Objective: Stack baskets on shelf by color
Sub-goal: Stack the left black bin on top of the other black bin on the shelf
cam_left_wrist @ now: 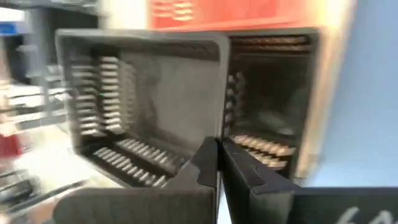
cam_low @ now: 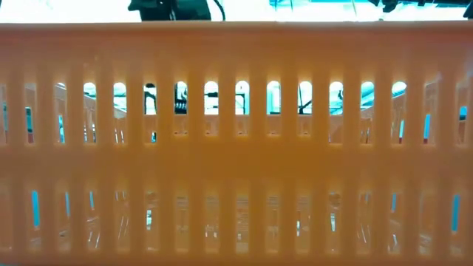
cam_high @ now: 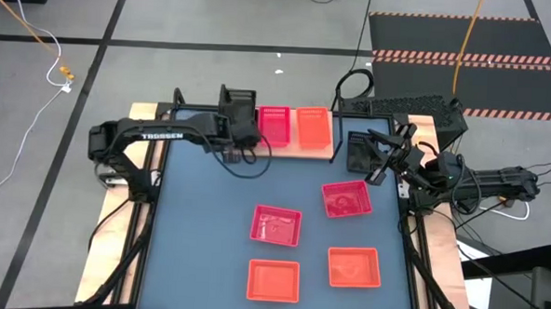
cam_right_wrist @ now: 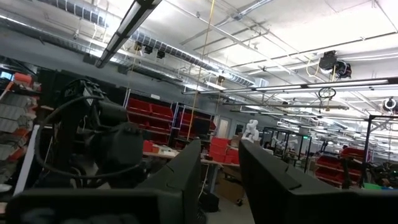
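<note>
The dark blue table (cam_high: 197, 235) carries the shelf (cam_high: 299, 152) and four loose reddish baskets (cam_high: 276, 224).

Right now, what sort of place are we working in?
Most likely an industrial workshop or robotics lab. The right wrist view shows a high ceiling with strip lights, red storage bins on racks and further work frames. From above, the bare grey floor carries black tape lines and striped mats.
</note>
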You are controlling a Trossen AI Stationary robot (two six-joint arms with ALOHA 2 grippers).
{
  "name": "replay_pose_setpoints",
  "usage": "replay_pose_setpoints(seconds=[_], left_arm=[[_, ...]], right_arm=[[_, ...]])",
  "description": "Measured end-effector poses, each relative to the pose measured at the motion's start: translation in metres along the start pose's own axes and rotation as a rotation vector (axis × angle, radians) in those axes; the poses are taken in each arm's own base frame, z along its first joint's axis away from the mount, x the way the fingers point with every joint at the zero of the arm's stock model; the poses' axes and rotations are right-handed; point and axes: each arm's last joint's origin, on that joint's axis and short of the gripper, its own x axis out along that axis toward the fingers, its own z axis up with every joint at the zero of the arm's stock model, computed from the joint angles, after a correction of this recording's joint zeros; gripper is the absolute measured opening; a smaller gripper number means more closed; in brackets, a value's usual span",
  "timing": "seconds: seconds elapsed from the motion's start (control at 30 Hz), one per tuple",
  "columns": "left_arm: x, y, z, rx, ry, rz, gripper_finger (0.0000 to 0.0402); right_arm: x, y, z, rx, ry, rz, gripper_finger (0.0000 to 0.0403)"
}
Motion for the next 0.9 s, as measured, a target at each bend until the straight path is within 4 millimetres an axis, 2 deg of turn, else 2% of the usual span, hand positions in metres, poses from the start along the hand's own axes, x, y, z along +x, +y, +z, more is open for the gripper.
replay_pose_setpoints(seconds=[0.17,0.47,0.63,0.73,0.9], left_arm=[[0.002,-0.009,0.002,-0.002,-0.011,-0.096,0.0005],[-0.001,-0.015,0.004,-0.001,-0.030,-0.121,0.0014],[-0.002,-0.016,0.007,-0.069,-0.067,-0.189,0.0021],[-0.002,-0.016,0.007,-0.082,-0.066,-0.191,0.0041],[0.001,-0.012,0.007,-0.125,-0.062,-0.188,0.0098]], right_arm=[[0.000,0.000,0.000,0.000,0.000,-0.001,0.0105],[0.000,0.000,0.000,-0.001,0.000,0.000,0.0105],[0.000,0.000,0.000,-0.001,0.000,0.000,0.0105],[0.000,0.000,0.000,0.000,0.000,-0.001,0.0105],[0.000,0.000,0.000,0.000,0.000,-0.001,0.0105]])
